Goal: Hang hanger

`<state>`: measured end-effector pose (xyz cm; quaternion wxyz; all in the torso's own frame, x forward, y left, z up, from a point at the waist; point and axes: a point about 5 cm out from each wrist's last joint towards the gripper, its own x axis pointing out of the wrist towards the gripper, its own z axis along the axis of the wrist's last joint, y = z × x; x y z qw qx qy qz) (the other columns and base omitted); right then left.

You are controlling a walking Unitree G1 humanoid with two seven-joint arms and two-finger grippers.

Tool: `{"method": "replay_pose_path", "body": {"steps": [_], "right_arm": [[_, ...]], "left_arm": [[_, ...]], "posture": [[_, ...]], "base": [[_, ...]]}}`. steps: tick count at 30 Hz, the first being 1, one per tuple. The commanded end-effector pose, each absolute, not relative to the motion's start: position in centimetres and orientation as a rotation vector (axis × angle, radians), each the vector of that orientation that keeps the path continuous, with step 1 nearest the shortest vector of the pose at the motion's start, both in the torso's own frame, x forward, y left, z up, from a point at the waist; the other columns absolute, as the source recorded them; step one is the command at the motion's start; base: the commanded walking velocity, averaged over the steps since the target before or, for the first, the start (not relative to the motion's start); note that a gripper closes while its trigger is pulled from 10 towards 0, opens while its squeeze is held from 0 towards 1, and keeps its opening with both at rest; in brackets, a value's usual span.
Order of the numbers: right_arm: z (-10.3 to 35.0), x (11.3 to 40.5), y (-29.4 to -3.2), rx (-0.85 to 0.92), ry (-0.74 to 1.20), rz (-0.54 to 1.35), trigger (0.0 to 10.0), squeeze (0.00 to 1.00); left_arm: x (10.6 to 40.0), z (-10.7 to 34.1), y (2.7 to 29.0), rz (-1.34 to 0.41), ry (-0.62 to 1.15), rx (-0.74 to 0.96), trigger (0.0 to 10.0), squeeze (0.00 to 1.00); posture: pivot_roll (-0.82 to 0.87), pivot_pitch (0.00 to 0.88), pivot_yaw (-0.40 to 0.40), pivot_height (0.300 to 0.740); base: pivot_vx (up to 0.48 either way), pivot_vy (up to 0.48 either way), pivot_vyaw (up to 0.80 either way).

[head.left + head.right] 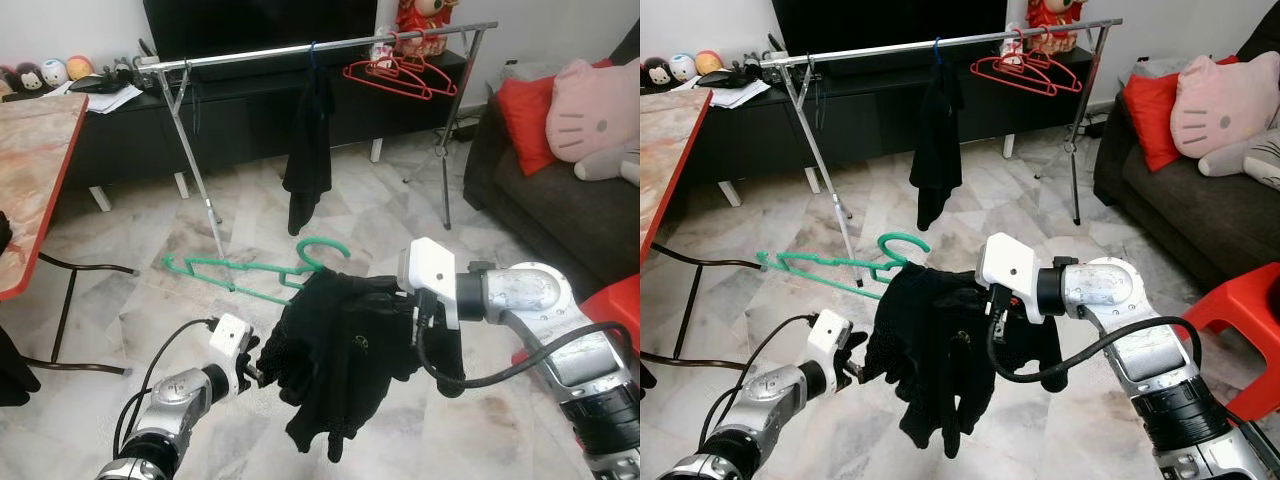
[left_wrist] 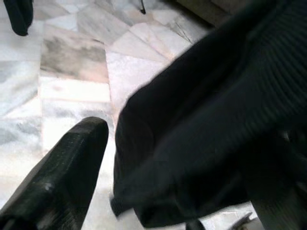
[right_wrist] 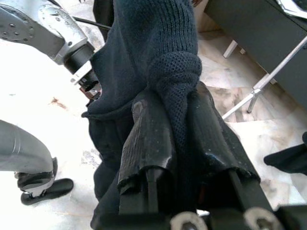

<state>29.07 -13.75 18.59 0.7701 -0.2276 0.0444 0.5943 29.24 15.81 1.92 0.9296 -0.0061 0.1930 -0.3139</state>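
Observation:
A green hanger [image 1: 240,268] is held in the air above the floor, and a black knit garment [image 1: 340,350] drapes over its right half. My right gripper [image 3: 177,143] is shut on a bunched fold of that garment at the top, right by the hanger's hook [image 1: 325,245]. My left gripper [image 1: 258,362] is at the garment's lower left edge and stands open. One of its fingers [image 2: 62,172] is apart from the cloth, and the fabric [image 2: 216,120] lies between the two fingers. The metal clothes rail [image 1: 330,45] stands further back.
On the rail hang a dark garment [image 1: 310,150] and several red hangers [image 1: 400,75]. A red-edged table [image 1: 30,180] is on the left. A dark sofa [image 1: 560,200] with cushions and a red stool [image 1: 610,300] are on the right. A black TV stand [image 1: 250,110] is behind the rail.

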Motion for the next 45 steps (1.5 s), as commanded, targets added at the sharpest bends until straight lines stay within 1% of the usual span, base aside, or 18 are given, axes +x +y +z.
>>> {"method": "replay_pose_path", "body": {"steps": [1, 3, 4, 5, 7, 8, 9, 19, 27, 45], "right_arm": [[19.4, 28.8, -13.5, -0.501, 0.061, 1.308, 10.0, 0.0], [19.5, 28.8, -13.6, -0.5, 0.061, 1.308, 10.0, 0.0], [19.5, 28.8, -13.6, -0.501, 0.062, 1.307, 10.0, 0.0], [19.5, 28.8, -13.6, -0.501, 0.062, 1.307, 10.0, 0.0], [19.5, 28.8, -13.6, -0.502, 0.064, 1.303, 10.0, 0.0], [19.5, 28.8, -13.6, -0.502, 0.064, 1.303, 10.0, 0.0], [19.5, 28.8, -13.7, -0.502, 0.065, 1.301, 10.0, 0.0], [18.9, 29.0, -13.8, -0.502, 0.087, 1.282, 10.0, 0.0], [19.1, 29.2, -13.8, -0.496, 0.079, 1.262, 10.0, 0.0], [19.4, 29.6, -14.0, -0.49, 0.067, 1.229, 10.0, 0.0]], "left_arm": [[29.4, 2.0, 15.8, -0.631, 0.378, -0.014, 10.0, 0.46], [29.4, 2.0, 15.8, -0.63, 0.374, -0.016, 10.0, 0.46], [29.4, 2.0, 15.8, -0.633, 0.373, -0.021, 10.0, 0.0], [29.4, 2.0, 15.8, -0.633, 0.373, -0.021, 10.0, 0.0], [29.3, 1.9, 15.4, -0.667, 0.374, -0.038, 6.6, 0.0], [29.3, 1.9, 15.4, -0.667, 0.374, -0.038, 6.6, 0.0], [29.3, 1.9, 15.3, -0.677, 0.375, -0.042, 0.0, 0.0], [29.1, 1.8, 15.6, -0.685, 0.374, -0.053, 0.0, 0.0], [28.9, 1.7, 15.3, -0.728, 0.382, -0.083, 0.0, 0.0], [28.4, 1.2, 15.0, -0.749, 0.402, -0.099, 0.0, 0.0]], "posture": [[-0.17, 0.0, -0.017, 0.74], [-0.17, 0.0, -0.017, 0.74], [-0.17, 0.0, -0.02, 0.74], [-0.17, 0.0, -0.02, 0.74], [-0.17, 0.0, -0.02, 0.74], [-0.17, 0.0, -0.02, 0.74], [-0.17, 0.0, -0.021, 0.74], [-0.17, 0.0, -0.025, 0.74], [-0.18, 0.0, -0.025, 0.74], [-0.18, 0.0, -0.026, 0.74]], "base": [[0.0, 0.0, 0.0], [0.0, 0.0, 0.0], [0.0, 0.0, 0.0], [0.0, 0.0, 0.0], [0.0, 0.0, 0.0], [0.0, 0.0, 0.0], [0.0, 0.0, 0.0], [0.0, 0.0, 0.0], [0.0, 0.0, 0.0], [0.0, 0.0, 0.0]]}}
